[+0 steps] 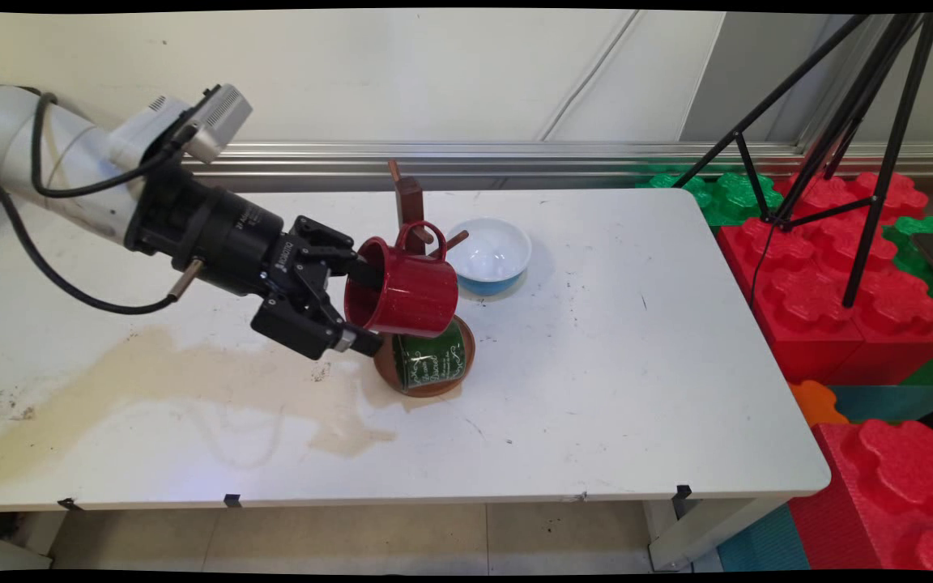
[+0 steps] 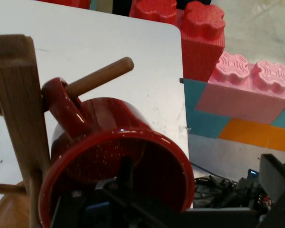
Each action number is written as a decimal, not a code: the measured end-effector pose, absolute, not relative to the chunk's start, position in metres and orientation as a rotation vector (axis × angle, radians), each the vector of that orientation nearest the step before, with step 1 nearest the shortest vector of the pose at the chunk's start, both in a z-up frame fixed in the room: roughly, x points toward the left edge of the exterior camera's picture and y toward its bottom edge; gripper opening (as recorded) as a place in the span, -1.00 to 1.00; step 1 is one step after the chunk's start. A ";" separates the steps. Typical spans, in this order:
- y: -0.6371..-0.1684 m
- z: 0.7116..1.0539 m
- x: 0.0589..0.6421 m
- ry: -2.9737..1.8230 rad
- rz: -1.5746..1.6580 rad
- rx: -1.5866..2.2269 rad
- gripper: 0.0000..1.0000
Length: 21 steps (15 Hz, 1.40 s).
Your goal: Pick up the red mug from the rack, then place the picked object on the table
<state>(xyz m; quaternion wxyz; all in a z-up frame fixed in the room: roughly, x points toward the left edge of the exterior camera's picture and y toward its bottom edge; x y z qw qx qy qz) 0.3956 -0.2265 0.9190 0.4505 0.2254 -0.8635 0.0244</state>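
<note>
The arm's broad tan shadow [image 1: 191, 380] spreads over the table's [image 1: 596, 389] left half, from near the left edge to just under the stand's base, with bare tabletop along the front edge below it. Above the shadow the arm reaches in from the left, and the gripper [image 1: 357, 312] is clamped on the red mug's [image 1: 406, 287] rim, one finger inside the mouth and the other outside along the lower wall. The mug hangs tipped on its side with its mouth toward the gripper; in the hand view the mug's [image 2: 114, 161] handle is looped over a wooden peg [image 2: 102, 76] of the stand [image 2: 16, 118], whose post stands just beside it. Directly under the red mug a green mug [image 1: 430, 360] hangs close above the stand's round brown base [image 1: 426, 380], the two mugs touching or nearly so. Just beyond the stand sits a white bowl with a blue outside [image 1: 489, 255], near the post but apart from it. To the right the tabletop lies open up to its rounded right edge. Past that edge stand red and green blocks [image 1: 831, 283] and a black tripod [image 1: 847, 121].
</note>
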 end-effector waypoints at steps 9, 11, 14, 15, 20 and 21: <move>-0.233 0.911 0.388 -2.119 0.073 0.562 -1.00; -0.234 0.909 0.387 -2.117 0.076 0.564 -1.00; -0.236 0.908 0.386 -2.114 0.080 0.568 -1.00; -0.237 0.907 0.386 -2.114 0.081 0.570 -1.00; -0.238 0.907 0.385 -2.113 0.085 0.571 -1.00; -0.238 0.907 0.385 -2.113 0.085 0.570 -1.00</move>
